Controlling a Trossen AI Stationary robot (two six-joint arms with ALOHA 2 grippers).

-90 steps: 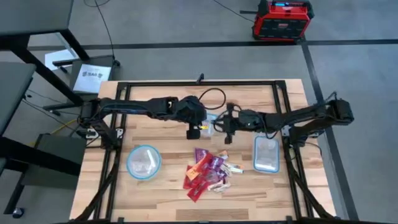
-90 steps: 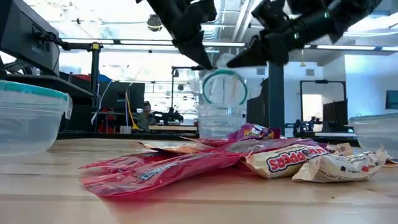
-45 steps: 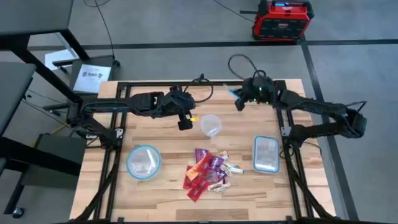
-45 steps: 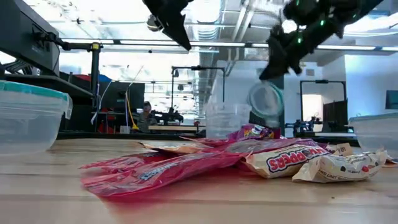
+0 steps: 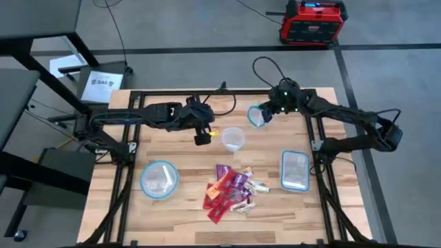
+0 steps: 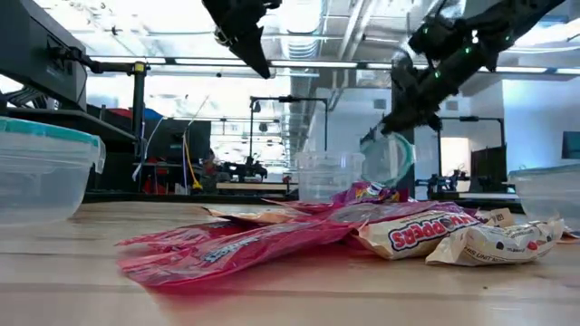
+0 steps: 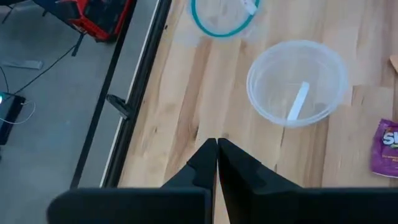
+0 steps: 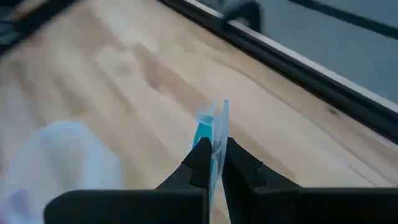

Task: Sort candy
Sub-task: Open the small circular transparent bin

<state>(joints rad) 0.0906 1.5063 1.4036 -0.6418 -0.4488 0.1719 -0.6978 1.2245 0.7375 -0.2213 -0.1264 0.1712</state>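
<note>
The right gripper [image 8: 211, 163] pinches a blue-rimmed lid [image 5: 257, 116] at the counter's [image 5: 172, 210] far side, the left gripper [image 7: 216, 155] hovers with fingers closed and empty, and the candy [image 5: 231, 189] lies piled near the front.

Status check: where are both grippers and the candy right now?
Right gripper shut on teal-rimmed lid, far side of table. Left gripper shut, empty, above table near open round container. Candy piled near front edge, unsorted.
</note>
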